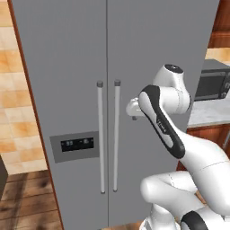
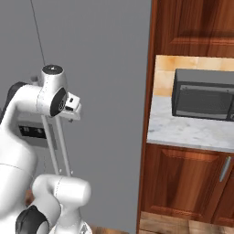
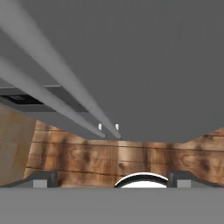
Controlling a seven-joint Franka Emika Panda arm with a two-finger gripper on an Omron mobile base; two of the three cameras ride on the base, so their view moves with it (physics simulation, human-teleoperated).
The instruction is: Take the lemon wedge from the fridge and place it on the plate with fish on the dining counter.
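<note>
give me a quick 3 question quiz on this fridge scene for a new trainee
1. True or false: both doors of the fridge are shut.
2. Which door carries the dark display panel in the left base view?
A. the left door
B. the right door
C. neither
3. Fill in: the appliance on the marble counter right of the fridge is a dark ____.

Key
1. True. The two bar handles stand side by side at the closed seam.
2. A
3. microwave

The gripper in the hand view has its fingers wide apart, with nothing between them.
</note>
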